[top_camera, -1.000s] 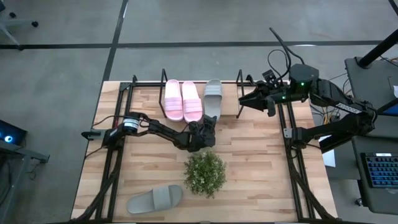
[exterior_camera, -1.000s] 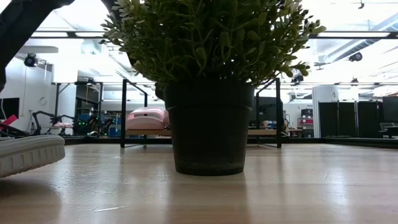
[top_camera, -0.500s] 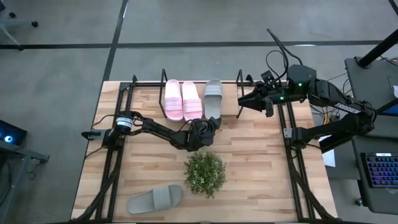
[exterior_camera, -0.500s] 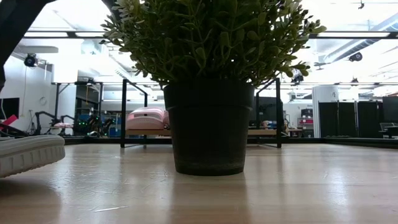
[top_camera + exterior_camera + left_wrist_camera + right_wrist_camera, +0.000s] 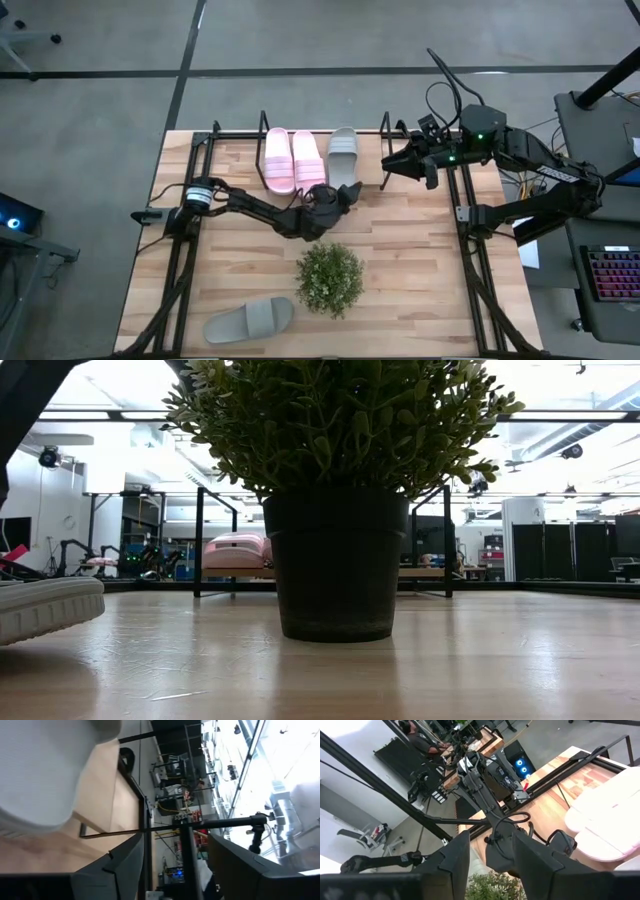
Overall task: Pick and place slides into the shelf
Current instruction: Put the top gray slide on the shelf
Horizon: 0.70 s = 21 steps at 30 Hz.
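Four foam slides: two pink (image 5: 293, 160), one grey (image 5: 343, 156) on the shelf (image 5: 262, 130) upper centre; one grey (image 5: 250, 320) lower left on the table (image 5: 420, 260). Left end effector (image 5: 335, 196) parted, empty; right end effector (image 5: 390, 163) state unclear.

Pink slides (image 5: 293, 160), grey slide (image 5: 343, 157)

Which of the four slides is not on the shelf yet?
The grey foam slide lying alone on the wooden tabletop beside the bushy green plant; the two pale pink slides and other grey slide sit in the shelf.
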Available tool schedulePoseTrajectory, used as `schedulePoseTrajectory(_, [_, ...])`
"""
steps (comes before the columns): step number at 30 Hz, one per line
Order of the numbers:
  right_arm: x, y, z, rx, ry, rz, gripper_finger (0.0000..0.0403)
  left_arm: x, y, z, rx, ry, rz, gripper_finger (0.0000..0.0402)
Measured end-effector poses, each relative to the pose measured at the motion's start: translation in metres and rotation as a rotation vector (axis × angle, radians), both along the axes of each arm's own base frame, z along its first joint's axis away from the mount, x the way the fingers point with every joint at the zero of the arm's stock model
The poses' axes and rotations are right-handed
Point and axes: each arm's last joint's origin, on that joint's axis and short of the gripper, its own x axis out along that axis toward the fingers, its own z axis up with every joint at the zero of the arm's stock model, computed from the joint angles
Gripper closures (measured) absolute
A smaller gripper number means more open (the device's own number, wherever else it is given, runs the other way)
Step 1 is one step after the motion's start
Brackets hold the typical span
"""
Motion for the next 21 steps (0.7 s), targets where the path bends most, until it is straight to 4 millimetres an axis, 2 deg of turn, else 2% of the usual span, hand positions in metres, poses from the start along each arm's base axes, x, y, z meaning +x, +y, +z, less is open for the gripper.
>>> schedulePoseTrajectory(8, [-0.002, 0.0, 0.001, -0.003, -0.006, 0.007, 0.026, 0.0, 0.002, 0.017, 0.14, -0.035, -0.035, 0.0198])
schedulePoseTrajectory(15, [-0.006, 0.001, 0.003, -0.009, -0.023, 0.009, 0.0259, -0.002, 0.013, 0.034, 0.244, -0.1, -0.045, 0.0198])
schedulePoseTrajectory(21, [-0.009, 0.002, 0.008, -0.017, -0.065, 0.009, 0.0257, -0.015, 0.027, 0.067, 0.404, -0.061, -0.114, 0.0198])
